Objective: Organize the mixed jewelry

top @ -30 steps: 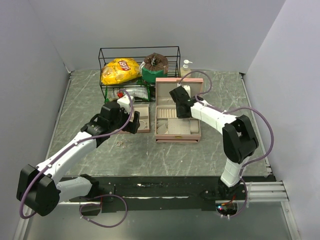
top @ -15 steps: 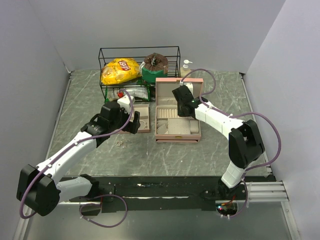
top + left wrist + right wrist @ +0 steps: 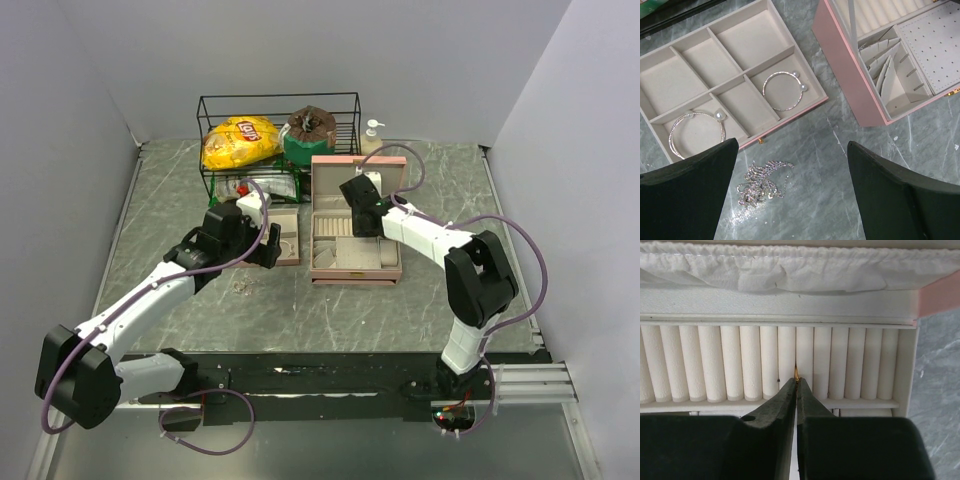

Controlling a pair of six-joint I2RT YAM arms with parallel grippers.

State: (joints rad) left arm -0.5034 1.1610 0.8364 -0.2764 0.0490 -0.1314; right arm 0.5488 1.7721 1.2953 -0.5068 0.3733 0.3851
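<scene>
My right gripper (image 3: 796, 381) is shut on a tiny gold piece (image 3: 796, 372) of the mixed jewelry, and only its tip shows past the fingertips. It is held against the slot between two white ring rolls (image 3: 770, 362) in the pink box (image 3: 355, 262). My left gripper (image 3: 792, 150) hangs open above a tangled silver chain (image 3: 761, 180) lying on the table. That chain sits just in front of the beige tray (image 3: 732, 80). Two silver hoops with pearls lie in the tray, one hoop (image 3: 785, 91) at its near right and the other hoop (image 3: 696, 139) at its near left.
A black wire rack (image 3: 280, 100) at the back holds a yellow chip bag (image 3: 240, 140) and a green container (image 3: 310, 138). A soap bottle (image 3: 373, 135) stands beside it. The box lid (image 3: 345, 175) stands upright behind my right gripper (image 3: 358, 222). Grey walls close in both sides.
The right gripper's jaws have closed on the gold piece. Its wrist swung slightly right, then came back over the ring rolls. The left arm has barely moved.
</scene>
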